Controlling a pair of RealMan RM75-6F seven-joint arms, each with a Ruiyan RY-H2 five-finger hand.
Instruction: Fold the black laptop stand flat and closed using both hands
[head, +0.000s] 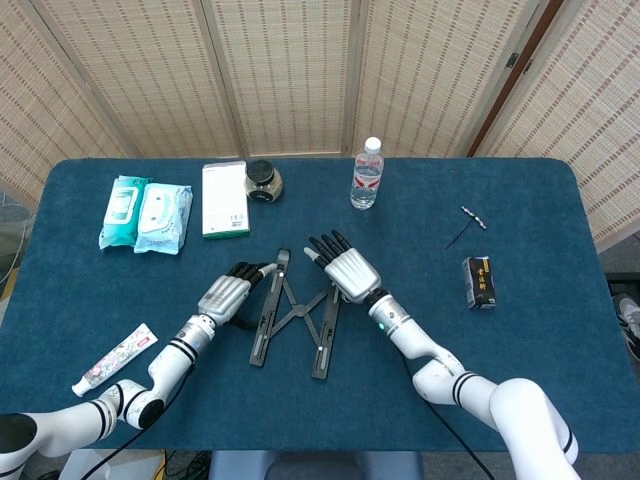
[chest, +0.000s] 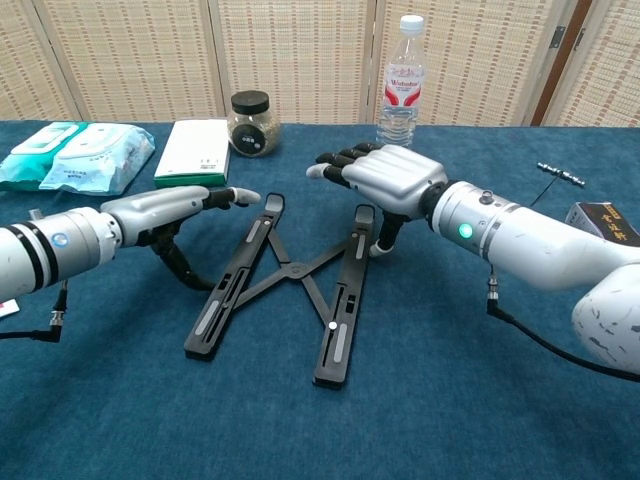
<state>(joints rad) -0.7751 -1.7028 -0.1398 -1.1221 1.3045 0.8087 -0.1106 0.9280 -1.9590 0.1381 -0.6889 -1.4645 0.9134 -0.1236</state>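
A black laptop stand (head: 292, 314) lies partly open on a blue desk (head: 540, 330), its two rails crossed by thin struts. The left hand (head: 228, 295) reaches to the left rail, the right hand (head: 345, 270) hovers flat over the right rail. Behind sit a water bottle (head: 367, 174), a jar (head: 263, 181) and wipe packs (head: 146, 213).

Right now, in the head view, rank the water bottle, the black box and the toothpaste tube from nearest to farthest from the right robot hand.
1. Water bottle: behind the right robot hand, toward the table's back edge.
2. Black box: off to its right.
3. Toothpaste tube: far left, near the front edge.
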